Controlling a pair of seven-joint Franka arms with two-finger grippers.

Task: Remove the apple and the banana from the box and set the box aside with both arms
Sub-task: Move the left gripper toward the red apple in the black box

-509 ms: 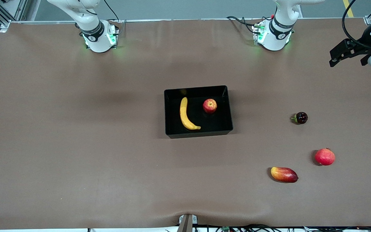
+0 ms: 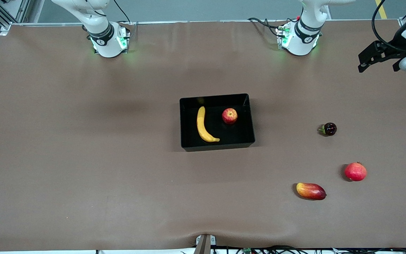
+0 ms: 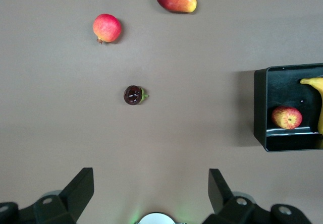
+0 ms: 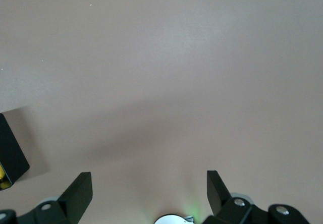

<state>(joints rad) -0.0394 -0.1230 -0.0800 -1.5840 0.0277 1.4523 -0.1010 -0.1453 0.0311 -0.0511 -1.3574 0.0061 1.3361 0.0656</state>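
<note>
**Banana and apple both sitting in the box, both arms up and empty**

The box [image 2: 217, 121] sits about mid-table. Inside it the banana [image 2: 203, 125] lies toward the right arm's end, with its curved tip pointing at the wall nearest the front camera. The apple [image 2: 229, 115] rests apart from it, toward the left arm's end of the box.

Three other fruits sit on the table toward the left arm's end, well apart from the box: a small dark fruit [image 2: 328, 129], a red fruit [image 2: 355, 171] nearer the camera, and a mango [image 2: 311, 191] nearest of all.

The left gripper [image 3: 151, 188] hangs high over the table edge at its own end, jaws spread wide, holding nothing. The right gripper [image 4: 150, 191] hovers over bare table beside the box, fingers also released and empty.
</note>
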